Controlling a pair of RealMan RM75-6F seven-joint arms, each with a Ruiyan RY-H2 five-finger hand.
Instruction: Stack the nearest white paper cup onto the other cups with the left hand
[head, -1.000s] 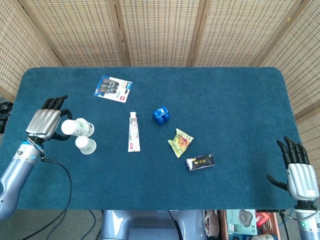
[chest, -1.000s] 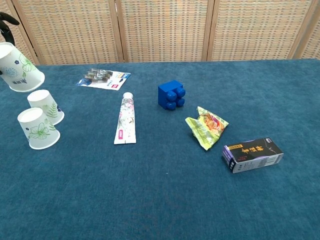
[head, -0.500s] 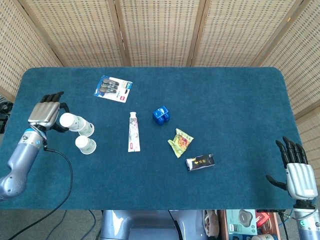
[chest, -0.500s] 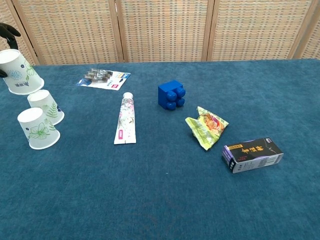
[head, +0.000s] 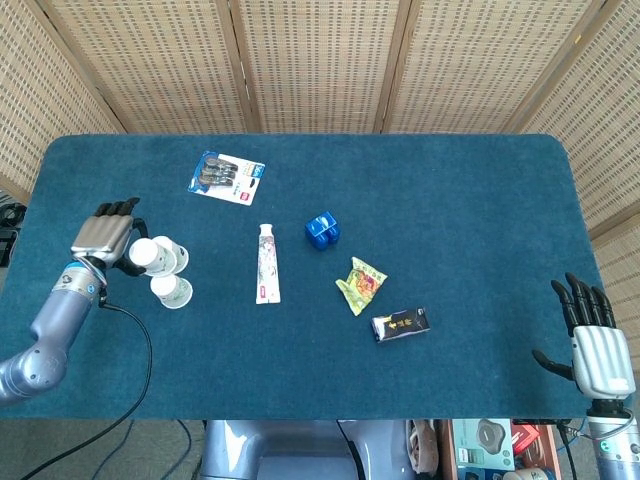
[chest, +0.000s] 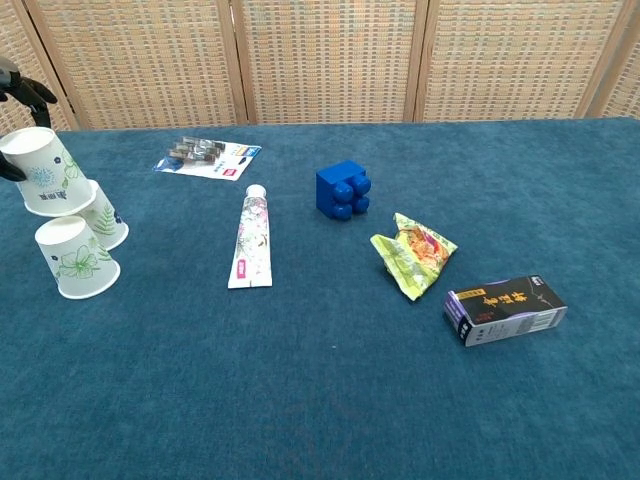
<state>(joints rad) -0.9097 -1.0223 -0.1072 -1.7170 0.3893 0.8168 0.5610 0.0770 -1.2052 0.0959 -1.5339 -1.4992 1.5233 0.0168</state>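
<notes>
— Three white paper cups with green leaf prints, all left of the white toothpaste tube (head: 267, 263). Does each view show them alike?

— No. From above, the left hand (head: 104, 232) and its arm show whole, fingers curled around the held cup (head: 144, 255). The chest view catches only dark fingertips (chest: 22, 88) at the frame's edge.

— And the held cup?

— Tilted, its open rim held over the second cup (chest: 103, 217), with the third cup (chest: 74, 258) upside down just in front.

— Any readable writing?

— The black box (chest: 505, 309) right of the tube has pale characters, too small to read.

— The right hand (head: 596, 345)?

— Only the head view shows it, far right, fingers straight and apart, holding nothing.
</notes>
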